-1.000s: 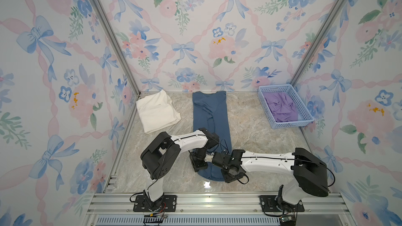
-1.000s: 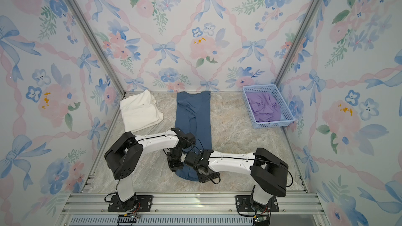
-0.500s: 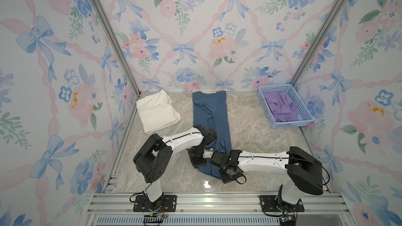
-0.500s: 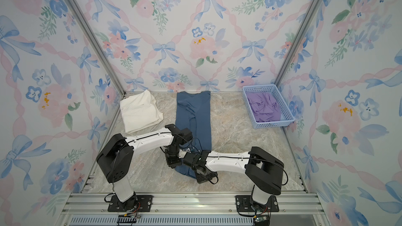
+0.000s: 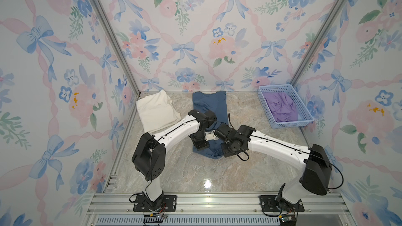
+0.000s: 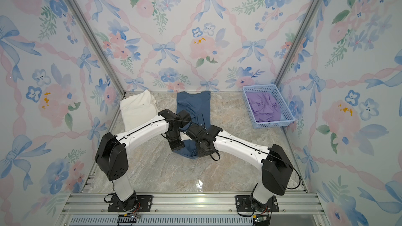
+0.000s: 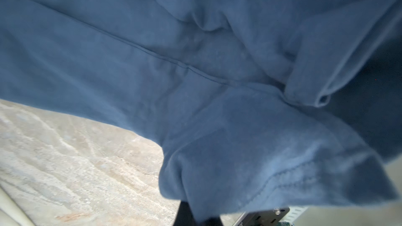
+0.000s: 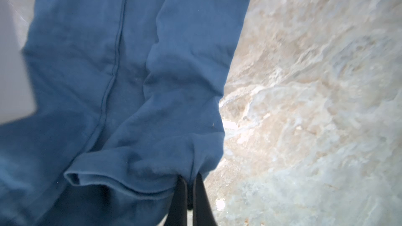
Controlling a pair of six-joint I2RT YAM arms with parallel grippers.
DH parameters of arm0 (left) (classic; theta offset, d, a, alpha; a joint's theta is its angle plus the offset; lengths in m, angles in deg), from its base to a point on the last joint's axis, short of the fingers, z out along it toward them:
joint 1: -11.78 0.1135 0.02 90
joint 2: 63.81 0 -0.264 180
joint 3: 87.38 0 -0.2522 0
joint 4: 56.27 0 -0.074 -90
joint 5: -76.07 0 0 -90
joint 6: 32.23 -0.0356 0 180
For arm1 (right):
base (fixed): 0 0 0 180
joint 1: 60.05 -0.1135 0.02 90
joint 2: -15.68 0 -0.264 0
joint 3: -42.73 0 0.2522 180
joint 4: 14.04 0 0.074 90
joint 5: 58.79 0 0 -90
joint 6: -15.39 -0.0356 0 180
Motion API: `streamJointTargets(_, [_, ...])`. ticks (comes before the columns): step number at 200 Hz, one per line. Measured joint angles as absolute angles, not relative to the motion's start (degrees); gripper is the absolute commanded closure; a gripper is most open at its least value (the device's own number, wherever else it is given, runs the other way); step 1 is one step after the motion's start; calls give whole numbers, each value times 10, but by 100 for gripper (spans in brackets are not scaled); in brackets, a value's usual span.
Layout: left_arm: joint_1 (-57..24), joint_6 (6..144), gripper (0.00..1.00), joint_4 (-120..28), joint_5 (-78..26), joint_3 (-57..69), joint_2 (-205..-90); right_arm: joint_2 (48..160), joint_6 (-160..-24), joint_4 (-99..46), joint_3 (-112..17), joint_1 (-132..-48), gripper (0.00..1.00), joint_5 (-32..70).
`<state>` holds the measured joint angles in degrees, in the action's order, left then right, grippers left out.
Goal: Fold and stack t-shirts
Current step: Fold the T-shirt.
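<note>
1. Flowery walls stand around a pale marble-look counter [image 5: 195, 170].
2. A dusty slate-blue cloth t-shirt [image 5: 212, 105] lies along its middle.
3. The left end effector [image 7: 195, 216] is pressed together, pinching the shirt's near end.
4. The right end effector [image 8: 189, 192] pinches that end too.
5. A folded cream-white cloth t-shirt [image 5: 156, 111] lies back left.
</note>
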<state>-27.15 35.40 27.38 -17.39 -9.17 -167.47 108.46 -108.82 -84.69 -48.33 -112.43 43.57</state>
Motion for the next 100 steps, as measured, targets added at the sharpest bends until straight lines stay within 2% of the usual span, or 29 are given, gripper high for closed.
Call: streamJointTargets(100, [-155,335,100,277,-164,-349,-1897,1271,-1002,-840,-651,-1016,100,428])
